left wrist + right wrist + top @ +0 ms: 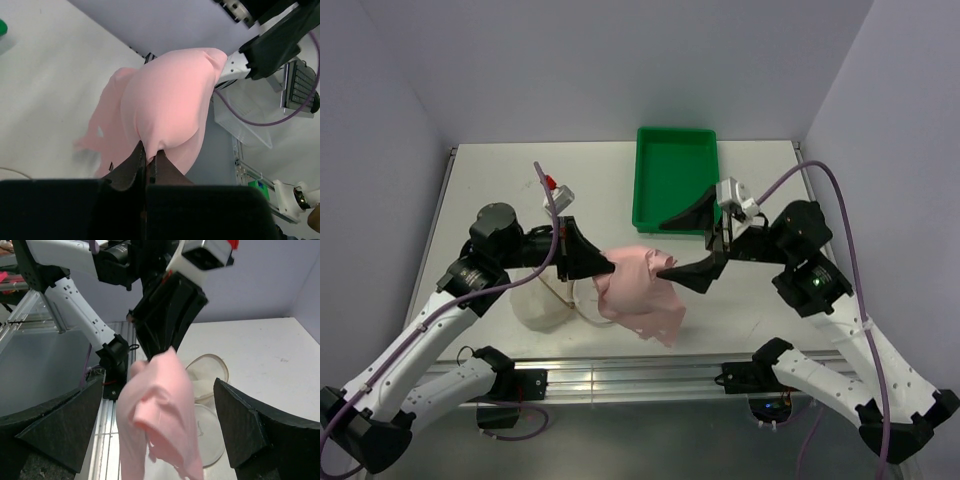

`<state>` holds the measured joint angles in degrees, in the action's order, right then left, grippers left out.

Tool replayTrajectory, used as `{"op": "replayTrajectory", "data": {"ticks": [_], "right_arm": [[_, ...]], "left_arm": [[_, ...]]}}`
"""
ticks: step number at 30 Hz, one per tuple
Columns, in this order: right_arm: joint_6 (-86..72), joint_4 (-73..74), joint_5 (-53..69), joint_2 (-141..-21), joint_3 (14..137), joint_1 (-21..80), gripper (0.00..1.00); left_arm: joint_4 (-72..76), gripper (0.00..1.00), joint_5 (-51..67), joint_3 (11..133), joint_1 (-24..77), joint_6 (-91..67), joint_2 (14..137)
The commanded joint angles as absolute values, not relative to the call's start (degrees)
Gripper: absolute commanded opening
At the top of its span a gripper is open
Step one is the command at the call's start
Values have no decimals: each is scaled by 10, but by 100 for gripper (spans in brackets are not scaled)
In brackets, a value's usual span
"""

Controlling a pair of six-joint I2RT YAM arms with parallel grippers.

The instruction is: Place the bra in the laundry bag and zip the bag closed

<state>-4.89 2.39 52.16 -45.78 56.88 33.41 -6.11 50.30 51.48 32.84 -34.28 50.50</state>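
A: Checking your left gripper: what does it hold?
B: It pinches the bra, which hangs at centre frame, just right of the laundry bag.
A: And your right gripper?
B: Spread wide, a finger on either side of the bra. Your green tray sits upper centre. Any lettering is too small to read.

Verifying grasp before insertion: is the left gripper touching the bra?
Touching. Left wrist view: the left gripper is shut, pinching the bra at its lower edge.
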Motion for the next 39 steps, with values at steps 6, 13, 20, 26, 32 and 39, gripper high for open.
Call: {"op": "replayTrajectory", "data": {"ticks": [6,13,20,26,32,39], "right_arm": [[53,194,441,-568,693,430,100],[80,314,350,-634,747,478,100],[83,377,325,-700,773,510,100],[78,374,314,-722,752,533,100],[76,375,316,-744,744,547,100],[90,361,283,-745,742,545,100]], "left_arm": [[-162,0,462,582,330,-265,535],[-258,0,449,627,331,-204,568],[-309,0,417,642,330,-172,580],[-316,0,423,647,331,-164,577],[-310,0,444,652,332,-166,583],[-308,0,491,640,347,-148,561]]}}
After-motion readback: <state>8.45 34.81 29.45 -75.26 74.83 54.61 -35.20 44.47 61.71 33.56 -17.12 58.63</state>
